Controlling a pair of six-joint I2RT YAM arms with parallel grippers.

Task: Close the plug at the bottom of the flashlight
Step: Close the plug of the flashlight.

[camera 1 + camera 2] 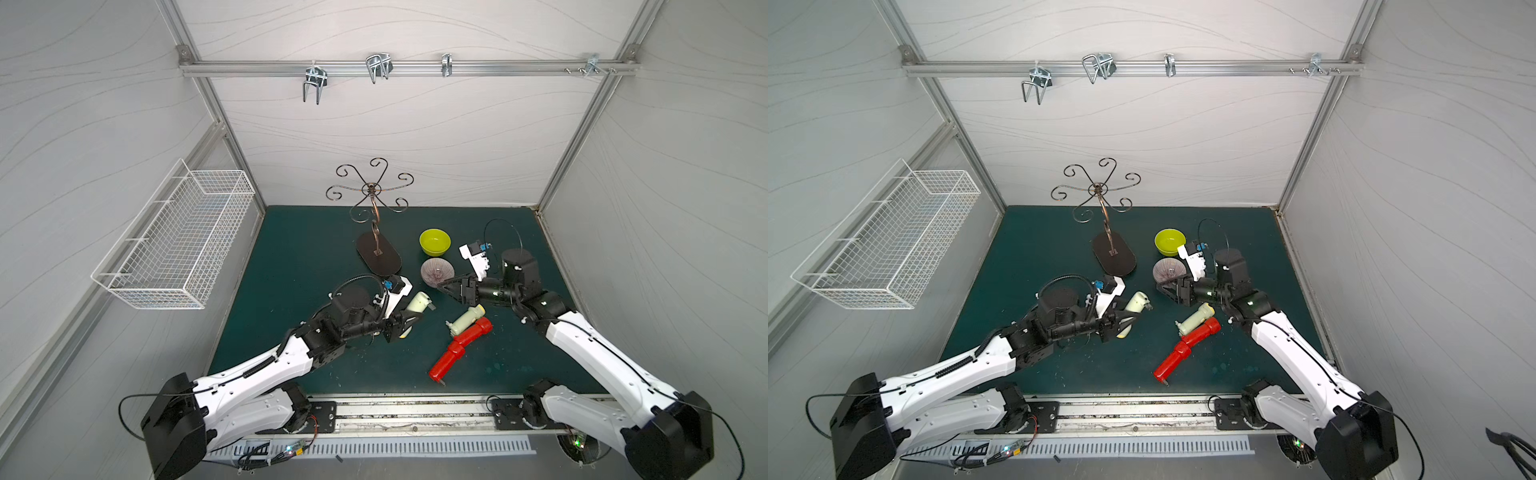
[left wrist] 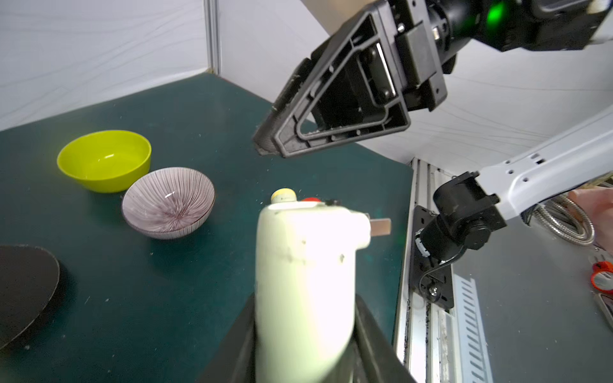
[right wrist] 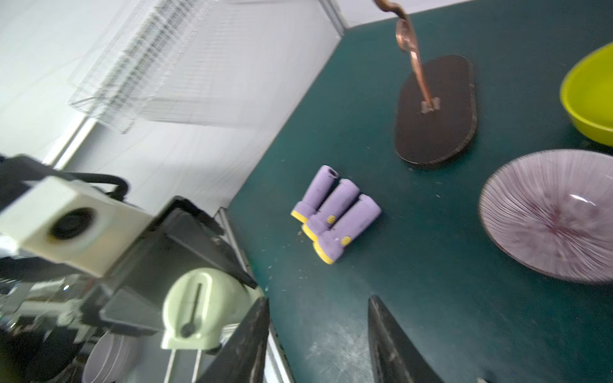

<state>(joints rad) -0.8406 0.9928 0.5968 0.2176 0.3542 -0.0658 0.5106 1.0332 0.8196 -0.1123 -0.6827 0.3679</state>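
My left gripper (image 1: pixel 405 323) (image 2: pixel 305 305) is shut on a pale green flashlight (image 1: pixel 419 304) (image 2: pixel 308 252) and holds it above the mat. The flashlight's bottom end faces the right arm. Its metal plug (image 2: pixel 380 227) (image 1: pixel 432 306) sticks out sideways from that end. In the right wrist view the same end (image 3: pixel 195 308) shows beside one finger, with the prongs (image 3: pixel 172 364) pointing away from it. My right gripper (image 1: pixel 446 286) (image 3: pixel 318 298) (image 2: pixel 265 146) hovers open just beyond the plug, with nothing between its fingers.
A cream flashlight (image 1: pixel 467 318) and two red ones (image 1: pixel 459 349) lie on the mat under the right arm. A green bowl (image 1: pixel 434 242), a striped bowl (image 1: pixel 436 272) and a metal stand (image 1: pixel 378 257) sit behind. Three purple flashlights (image 3: pixel 335 212) lie under the left arm.
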